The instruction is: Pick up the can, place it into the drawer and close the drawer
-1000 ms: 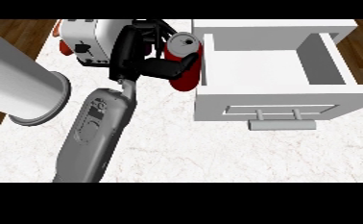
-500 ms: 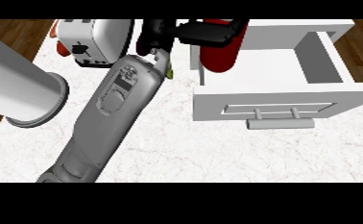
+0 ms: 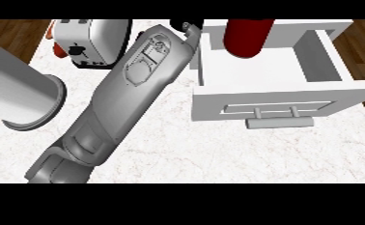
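Carried rightward since the earlier frame, the can is now upright over the open drawer, just right of the left hand, whose hold I cannot tell; setting it down, letting go and closing look left to do.

Red can, white drawer, grey forearm, and a white counter (faintly marbled with pinkish veins).

Left forearm stretches diagonally upward from lower left; its hand barely shows at top.
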